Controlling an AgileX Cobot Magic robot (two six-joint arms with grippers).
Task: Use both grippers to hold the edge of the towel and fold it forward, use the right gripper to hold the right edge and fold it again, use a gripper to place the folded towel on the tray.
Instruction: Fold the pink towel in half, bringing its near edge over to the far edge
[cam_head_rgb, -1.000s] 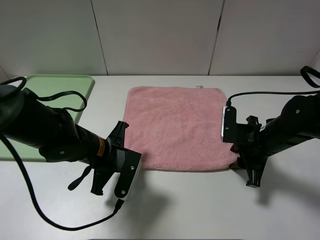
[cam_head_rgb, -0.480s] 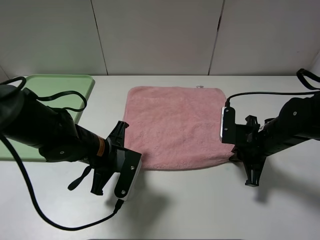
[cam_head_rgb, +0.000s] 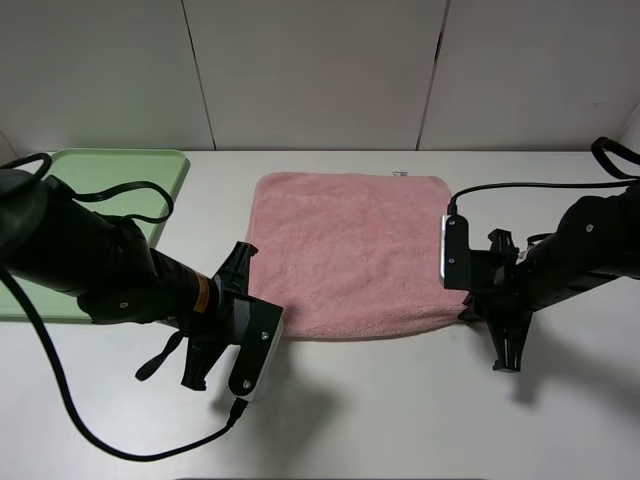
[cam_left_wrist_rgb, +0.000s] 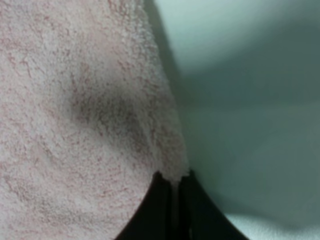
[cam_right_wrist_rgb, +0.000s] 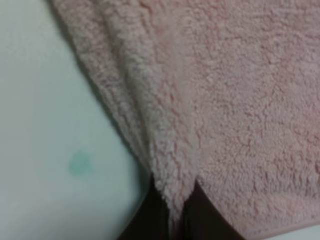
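Note:
The salmon-pink towel (cam_head_rgb: 350, 250) lies spread on the white table, its small white tag (cam_head_rgb: 398, 174) at the far hem. My left gripper (cam_head_rgb: 262, 318) is shut on the towel's near-left corner; the left wrist view shows the black fingers (cam_left_wrist_rgb: 161, 210) pinching the pink hem (cam_left_wrist_rgb: 172, 170). My right gripper (cam_head_rgb: 468, 312) is shut on the near-right corner; the right wrist view shows the hem (cam_right_wrist_rgb: 172, 185) bunched between its fingers (cam_right_wrist_rgb: 150, 215). The near edge (cam_head_rgb: 370, 330) is slightly lifted at the right corner. The light green tray (cam_head_rgb: 110, 180) sits at the far left, partly hidden by my left arm.
The white table (cam_head_rgb: 400, 420) stretches in front of the towel. A grey panelled wall (cam_head_rgb: 320, 70) stands behind the table. Black cables (cam_head_rgb: 120, 190) loop from my left arm over the tray's edge, and another cable (cam_head_rgb: 540, 186) runs along the table to my right arm.
My right gripper has just closed on the near-right corner; the towel's near edge has not visibly shifted. The left arm has not visibly moved.

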